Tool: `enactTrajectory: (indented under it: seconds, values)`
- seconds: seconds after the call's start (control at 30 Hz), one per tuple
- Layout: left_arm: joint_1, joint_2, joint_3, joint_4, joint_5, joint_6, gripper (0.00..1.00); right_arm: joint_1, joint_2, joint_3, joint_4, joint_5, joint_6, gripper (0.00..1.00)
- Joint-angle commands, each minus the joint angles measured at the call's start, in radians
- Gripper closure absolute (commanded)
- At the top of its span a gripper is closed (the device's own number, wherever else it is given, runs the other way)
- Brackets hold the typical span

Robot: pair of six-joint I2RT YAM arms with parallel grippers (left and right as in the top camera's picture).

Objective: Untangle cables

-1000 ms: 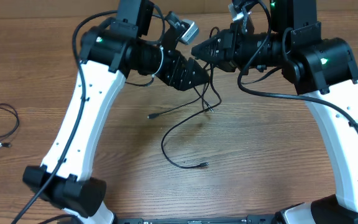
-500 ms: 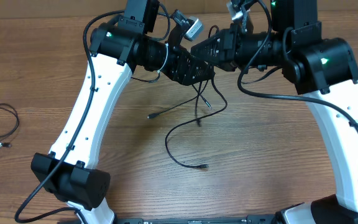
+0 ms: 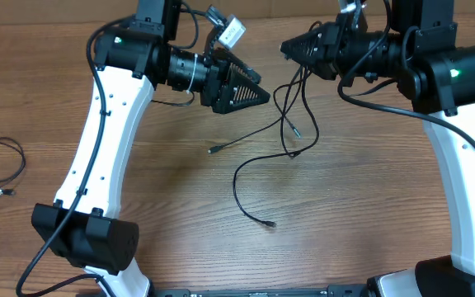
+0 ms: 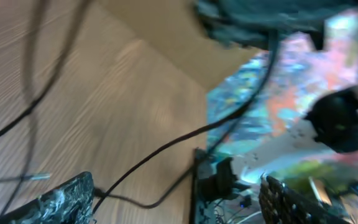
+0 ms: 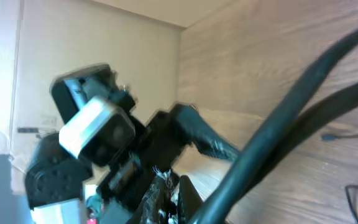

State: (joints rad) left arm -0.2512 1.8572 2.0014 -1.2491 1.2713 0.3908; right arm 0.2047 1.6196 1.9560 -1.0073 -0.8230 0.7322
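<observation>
The cables are thin black strands hanging from my right gripper [image 3: 288, 47] at the top centre of the overhead view. They trail down onto the table. One plug end [image 3: 213, 150] lies to the left and another [image 3: 269, 223] lies nearer the front. My right gripper [image 5: 178, 184] is shut on the cables, with its fingers pressed together. My left gripper [image 3: 264, 93] points right, a short way left of the hanging strands. In its wrist view the left gripper [image 4: 174, 183] is open, and a blurred black strand crosses the wide gap beside one finger [image 4: 67, 199].
A separate thin black cable [image 3: 7, 193] lies coiled at the table's far left edge. Both white arms reach in from the front corners. A cardboard wall stands behind the table.
My left gripper has turned a little, and its jaws have widened. The right gripper has shifted right, and the hanging cables moved right with it.
</observation>
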Motion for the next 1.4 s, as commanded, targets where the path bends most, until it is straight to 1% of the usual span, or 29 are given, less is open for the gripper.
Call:
enactTrajectory:
  seconds: [0.0,0.27,0.3,0.37,0.47,0.57,0.6,0.67,0.7,0.73,0.8,0.83,0.9,0.97,1.0,1.03,1.1,1.13,1.17,1.23,1.37]
  values:
    - [-0.018,0.003,-0.002,0.018,0.165,0.111,0.15,0.003,-0.006,0.021,0.047,-0.001,0.101,0.96]
    - [-0.057,0.003,-0.002,0.155,0.206,0.111,0.17,0.003,-0.006,0.021,0.124,-0.061,0.158,0.96]
    - [-0.062,0.003,-0.002,0.175,0.202,0.110,0.20,0.003,-0.006,0.021,0.134,-0.075,0.158,0.96]
    - [-0.071,0.003,-0.002,0.204,0.184,0.109,0.21,0.003,-0.006,0.021,0.139,-0.100,0.158,0.96]
    - [-0.074,0.003,-0.002,0.242,0.194,0.094,0.23,0.003,-0.006,0.021,0.139,-0.129,0.158,0.96]
    - [-0.087,0.003,-0.002,0.276,0.200,0.072,0.37,0.003,-0.006,0.021,0.143,-0.134,0.159,0.96]
    - [-0.091,0.003,-0.002,0.276,0.200,0.072,0.46,0.003,-0.006,0.021,0.144,-0.133,0.159,0.96]
    - [-0.097,0.003,-0.002,0.275,0.200,0.072,0.75,0.003,-0.006,0.021,0.142,-0.133,0.158,0.96]
    - [-0.097,0.003,-0.002,0.275,0.200,0.072,0.96,0.003,-0.006,0.021,0.141,-0.133,0.152,0.96]
    - [-0.097,0.003,-0.002,0.277,0.200,0.060,0.96,0.003,-0.006,0.021,0.137,-0.129,0.140,0.95]
    - [-0.091,0.003,-0.002,0.296,0.200,0.005,0.96,0.002,-0.006,0.021,0.124,-0.112,0.098,0.81]
    - [-0.084,0.003,-0.002,0.312,0.199,-0.037,0.96,0.001,-0.006,0.021,0.106,-0.090,0.082,0.70]
    - [-0.064,0.003,-0.002,0.336,0.184,-0.125,0.96,0.000,-0.006,0.021,0.046,-0.016,0.045,0.57]
    - [-0.043,0.001,-0.002,0.341,0.137,-0.198,0.96,0.001,-0.006,0.021,-0.020,0.073,0.006,0.44]
    - [-0.031,0.000,-0.002,0.336,0.099,-0.225,0.96,0.001,-0.006,0.020,-0.054,0.127,-0.021,0.34]
    - [-0.014,-0.005,-0.002,0.319,0.035,-0.249,0.96,0.001,-0.005,0.020,-0.099,0.197,-0.052,0.28]
    - [0.000,-0.010,-0.002,0.293,-0.032,-0.261,0.96,0.002,-0.003,0.018,-0.177,0.321,-0.076,0.25]
    - [0.003,-0.013,-0.002,0.279,-0.056,-0.261,0.96,0.003,-0.002,0.014,-0.206,0.363,-0.085,0.25]
    - [0.005,-0.016,-0.002,0.267,-0.080,-0.261,0.96,0.004,-0.001,0.002,-0.224,0.387,-0.102,0.27]
    - [0.006,-0.028,-0.002,0.245,-0.127,-0.266,0.96,0.003,0.002,-0.051,-0.245,0.389,-0.174,0.31]
    - [0.005,-0.066,-0.002,0.243,-0.200,-0.307,0.96,0.003,0.014,-0.149,-0.233,0.388,-0.215,0.33]
